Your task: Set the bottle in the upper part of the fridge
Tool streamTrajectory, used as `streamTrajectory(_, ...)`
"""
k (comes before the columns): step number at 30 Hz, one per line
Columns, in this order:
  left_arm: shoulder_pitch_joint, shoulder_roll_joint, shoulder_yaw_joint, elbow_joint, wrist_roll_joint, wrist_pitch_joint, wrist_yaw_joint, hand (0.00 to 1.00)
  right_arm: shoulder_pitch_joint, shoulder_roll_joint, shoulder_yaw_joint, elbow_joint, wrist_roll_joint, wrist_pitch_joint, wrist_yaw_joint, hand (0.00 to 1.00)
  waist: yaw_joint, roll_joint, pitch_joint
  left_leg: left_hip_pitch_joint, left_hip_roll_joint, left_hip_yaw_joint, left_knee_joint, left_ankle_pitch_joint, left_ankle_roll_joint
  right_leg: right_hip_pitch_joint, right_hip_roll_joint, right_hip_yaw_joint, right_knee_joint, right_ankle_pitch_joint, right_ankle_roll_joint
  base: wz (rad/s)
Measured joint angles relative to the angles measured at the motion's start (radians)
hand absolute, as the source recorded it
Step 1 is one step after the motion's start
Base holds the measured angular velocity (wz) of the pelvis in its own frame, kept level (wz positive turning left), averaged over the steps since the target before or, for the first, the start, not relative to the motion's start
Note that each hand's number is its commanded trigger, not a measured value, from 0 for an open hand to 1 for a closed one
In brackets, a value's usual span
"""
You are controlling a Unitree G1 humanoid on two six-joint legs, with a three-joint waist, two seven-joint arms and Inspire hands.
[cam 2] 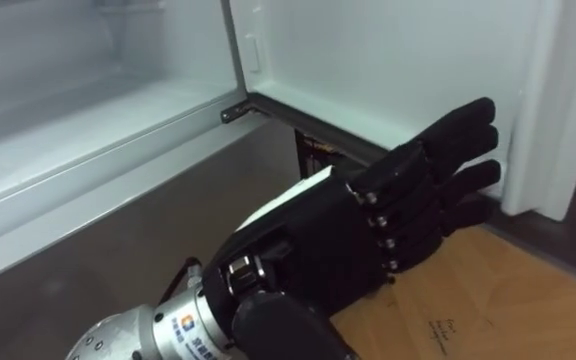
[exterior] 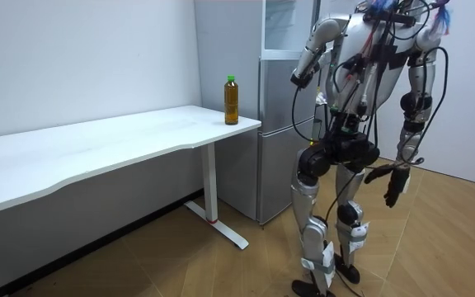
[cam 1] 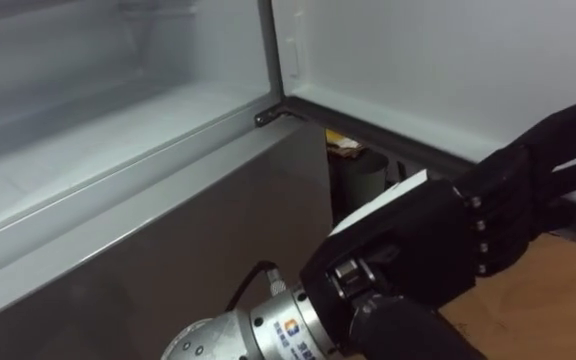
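- Stood facing the fridge (exterior: 283, 124), with its upper door (cam 1: 418, 70) swung open to the right and the white upper compartment (cam 1: 88, 150) straight ahead.
- Held the left hand (cam 1: 418, 245) raised in front of the steel lower door (cam 1: 168, 260), back upward, fingers (cam 1: 543, 140) straight and close together, pointing right toward the open door; gripped nothing.
- Let the right hand (exterior: 394, 186) hang low beside the thigh, fingers seemingly loose and straight, likewise empty.
- Found the bottle (exterior: 232, 100) in neither hand: upright on the end of the white table (exterior: 138, 136) next to the fridge, on the room view's left, long axis vertical.
- Judged the bottle to lie off to the robot's left, well apart from both hands and on the side opposite to where the left fingers pointed.
- Judged the left hand the nearer, being raised and on the table's side; would probably need to turn toward the table, then meet the bottle from the side, across its upright axis, with a wrap around the body.
- Counted the task as barely begun: door open, bottle not yet picked up.
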Motion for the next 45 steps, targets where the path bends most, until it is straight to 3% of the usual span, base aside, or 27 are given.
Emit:
streamTrajectory(4, 0.000, 0.023, 0.002, 0.000, 0.000, 0.000, 0.004, 0.00, -0.002, 0.002, 0.001, -0.011, -0.005, 0.000, -0.006, 0.00, 0.002, 0.002, -0.0018, -0.004, 0.000, -0.020, -0.001, 0.000, 0.000, 0.002, -0.001, -0.013, 0.000, 0.000, -0.001, 0.10)
streamTrajectory(7, 0.000, 0.036, 0.002, 0.000, 0.002, 0.000, 0.021, 0.00, -0.012, 0.014, 0.000, -0.016, -0.007, 0.000, -0.017, 0.00, 0.023, 0.001, -0.0029, -0.013, 0.000, -0.038, -0.001, 0.001, -0.001, 0.004, -0.005, -0.037, 0.002, 0.001, -0.001, 0.26)
streamTrajectory(10, 0.000, 0.048, 0.002, 0.000, 0.002, 0.000, 0.020, 0.00, -0.028, 0.016, 0.000, -0.028, 0.001, -0.001, -0.022, 0.00, 0.035, 0.000, -0.0032, -0.037, -0.004, -0.080, -0.001, 0.002, -0.004, 0.003, -0.018, -0.089, 0.001, 0.000, -0.001, 0.49)
streamTrajectory(15, 0.010, 0.071, 0.030, -0.042, 0.004, 0.001, 0.023, 0.00, -0.035, 0.027, 0.000, -0.038, 0.064, -0.011, -0.023, 0.00, 0.104, -0.025, -0.0170, -0.055, -0.008, -0.160, 0.000, 0.012, -0.001, 0.023, -0.030, -0.160, -0.006, 0.000, -0.002, 0.41)
streamTrajectory(19, 0.035, 0.069, 0.080, -0.099, 0.003, -0.002, 0.040, 0.00, -0.047, 0.051, 0.000, -0.039, 0.074, -0.039, -0.028, 0.00, 0.120, -0.040, -0.0235, -0.070, -0.023, -0.232, 0.001, 0.026, 0.007, 0.043, -0.049, -0.224, -0.006, -0.009, -0.001, 0.52)
streamTrajectory(22, 0.051, 0.065, 0.102, -0.116, 0.003, -0.004, 0.044, 0.00, -0.042, 0.061, 0.001, -0.038, 0.079, -0.046, -0.048, 0.00, 0.159, -0.042, -0.0228, -0.078, -0.026, -0.259, 0.004, 0.031, 0.010, 0.051, -0.055, -0.252, -0.007, -0.009, 0.000, 0.33)
streamTrajectory(28, 0.172, 0.070, 0.186, -0.152, 0.026, -0.012, 0.069, 0.00, -0.023, 0.061, 0.002, -0.039, 0.079, -0.061, -0.059, 0.00, 0.203, -0.046, -0.0213, -0.096, -0.034, -0.324, 0.006, 0.045, 0.010, 0.075, -0.061, -0.309, -0.021, -0.014, -0.003, 0.30)
streamTrajectory(31, 0.176, 0.070, 0.231, -0.189, 0.044, -0.013, 0.099, 0.00, -0.022, 0.060, 0.004, -0.037, 0.067, -0.066, -0.068, 0.00, 0.243, -0.049, -0.0198, -0.103, -0.041, -0.341, -0.002, 0.056, 0.013, 0.074, -0.068, -0.332, -0.020, -0.018, -0.003, 0.28)
streamTrajectory(33, 0.186, 0.072, 0.258, -0.209, 0.048, -0.032, 0.108, 0.00, -0.023, 0.063, 0.004, -0.038, 0.042, -0.071, -0.080, 0.00, 0.273, -0.052, -0.0193, -0.104, -0.044, -0.355, -0.003, 0.056, 0.013, 0.081, -0.070, -0.345, -0.021, -0.022, -0.001, 0.17)
streamTrajectory(37, 0.204, 0.071, 0.311, -0.235, 0.066, -0.043, 0.120, 0.00, -0.018, 0.074, 0.012, -0.054, 0.012, -0.087, -0.087, 0.00, 0.303, -0.058, -0.0161, -0.107, -0.050, -0.381, -0.003, 0.056, 0.013, 0.094, -0.074, -0.373, -0.021, -0.027, 0.000, 0.20)
streamTrajectory(40, 0.207, 0.071, 0.348, -0.248, 0.146, -0.053, 0.148, 0.00, -0.002, 0.080, 0.024, -0.085, -0.021, -0.093, -0.092, 0.00, 0.325, -0.065, -0.0145, -0.108, -0.057, -0.402, -0.003, 0.057, 0.013, 0.105, -0.080, -0.393, -0.024, -0.033, 0.003, 0.21)
streamTrajectory(43, 0.208, 0.069, 0.373, -0.265, 0.206, -0.053, 0.172, 0.00, -0.006, 0.091, 0.023, -0.085, -0.044, -0.097, -0.094, 0.00, 0.342, -0.072, -0.0161, -0.114, -0.065, -0.422, -0.001, 0.057, 0.013, 0.111, -0.085, -0.412, -0.023, -0.039, 0.008, 0.22)
streamTrajectory(45, 0.222, 0.063, 0.394, -0.287, 0.219, -0.053, 0.185, 0.00, -0.007, 0.093, 0.024, -0.088, -0.067, -0.100, -0.102, 0.00, 0.354, -0.065, -0.0210, -0.120, -0.068, -0.432, 0.000, 0.057, 0.014, 0.112, -0.087, -0.416, -0.023, -0.041, 0.010, 0.12)
